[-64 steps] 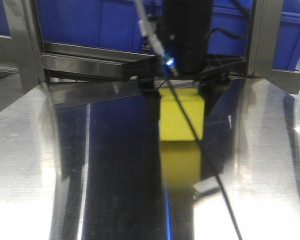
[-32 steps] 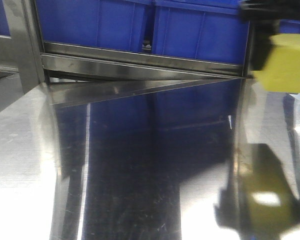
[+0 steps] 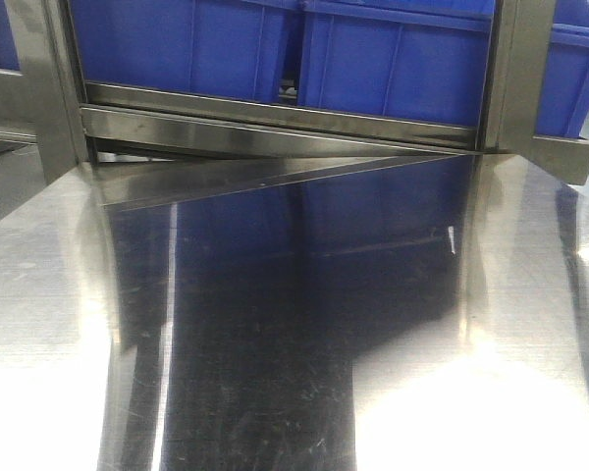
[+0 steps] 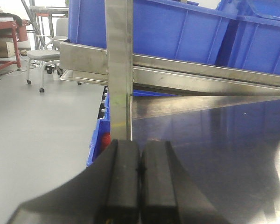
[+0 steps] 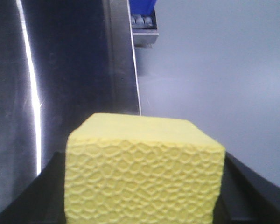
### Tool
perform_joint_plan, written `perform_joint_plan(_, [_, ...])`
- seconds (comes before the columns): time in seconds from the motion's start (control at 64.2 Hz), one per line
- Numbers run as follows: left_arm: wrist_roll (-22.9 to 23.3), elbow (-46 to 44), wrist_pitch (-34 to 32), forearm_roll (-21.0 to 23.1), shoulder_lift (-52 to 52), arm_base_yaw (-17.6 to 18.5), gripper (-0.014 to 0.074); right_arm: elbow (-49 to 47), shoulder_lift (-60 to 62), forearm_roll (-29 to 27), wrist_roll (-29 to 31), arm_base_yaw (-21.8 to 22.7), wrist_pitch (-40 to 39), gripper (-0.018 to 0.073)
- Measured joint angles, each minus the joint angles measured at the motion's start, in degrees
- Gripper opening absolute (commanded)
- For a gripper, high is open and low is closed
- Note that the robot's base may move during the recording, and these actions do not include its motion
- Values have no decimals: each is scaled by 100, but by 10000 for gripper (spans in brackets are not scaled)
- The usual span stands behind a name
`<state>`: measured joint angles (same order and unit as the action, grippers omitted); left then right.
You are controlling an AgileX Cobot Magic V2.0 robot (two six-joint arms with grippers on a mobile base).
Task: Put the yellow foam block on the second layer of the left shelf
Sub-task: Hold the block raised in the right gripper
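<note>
The yellow foam block [image 5: 144, 172] fills the lower part of the right wrist view, its dimpled face toward the camera. My right gripper [image 5: 143, 198] is shut on it, with a black finger against each side. The block hangs over the right edge of a shiny steel surface [image 5: 74, 70], with grey floor beyond. Neither the block nor the right gripper shows in the front view. My left gripper [image 4: 140, 161] is shut with nothing between its pads, just in front of a steel shelf post [image 4: 119, 70]. The shelf rail [image 3: 275, 116] carries blue bins [image 3: 187, 44].
A reflective steel shelf surface [image 3: 275, 343] spreads below the rail. Left of the post lie grey floor, a wheeled chair [image 4: 44, 56] and a red table [image 4: 4, 28]. A lower blue bin [image 4: 97, 142] sits beside the post. Another steel upright [image 3: 510, 69] stands at the right.
The right gripper lifted the yellow block from the middle of the steel surface, carried it up and to the right, and has now left the front view.
</note>
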<state>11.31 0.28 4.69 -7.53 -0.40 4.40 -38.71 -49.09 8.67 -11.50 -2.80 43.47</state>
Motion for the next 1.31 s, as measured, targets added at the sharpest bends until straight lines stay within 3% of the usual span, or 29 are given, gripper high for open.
perform_joint_plan(0.311, [0,0,0,0,0,0,136,740,2240,-137,222,0,-227,277])
perform_joint_plan(0.747, [0,0,0,0,0,0,136,921,4776,-137,273,0,-371,277])
perform_joint_plan(1.308, [0,0,0,0,0,0,136,921,4998,-137,293,0,-437,277])
